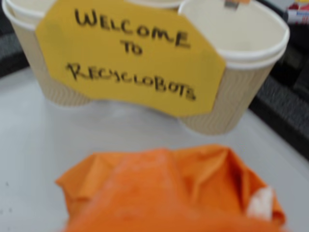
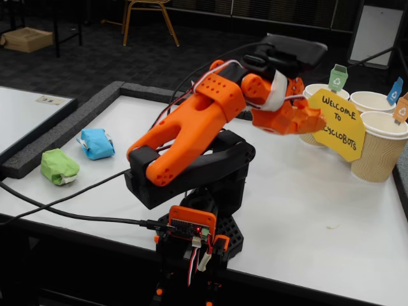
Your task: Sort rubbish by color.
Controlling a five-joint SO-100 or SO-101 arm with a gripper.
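Observation:
An orange crumpled wad [image 1: 169, 188] fills the bottom of the wrist view, with a bit of white at its right. In the fixed view my orange gripper [image 2: 294, 118] holds this wad [image 2: 313, 118] in the air, just left of the yellow sign and the cups. Gripper and wad share one colour there, so the fingers are hard to tell apart. A green wad [image 2: 59, 167] and a blue wad [image 2: 97, 143] lie on the white table [image 2: 299, 210] at the far left, beside the arm.
Three beige paper cups [image 2: 381, 146] stand at the table's right end, with green [image 2: 338, 76], blue [image 2: 395, 90] and orange [image 2: 401, 108] flags. A yellow "Welcome to Recyclobots" sign [image 1: 130, 53] hangs across their fronts. A dark foam border [image 2: 57, 131] edges the table at the left.

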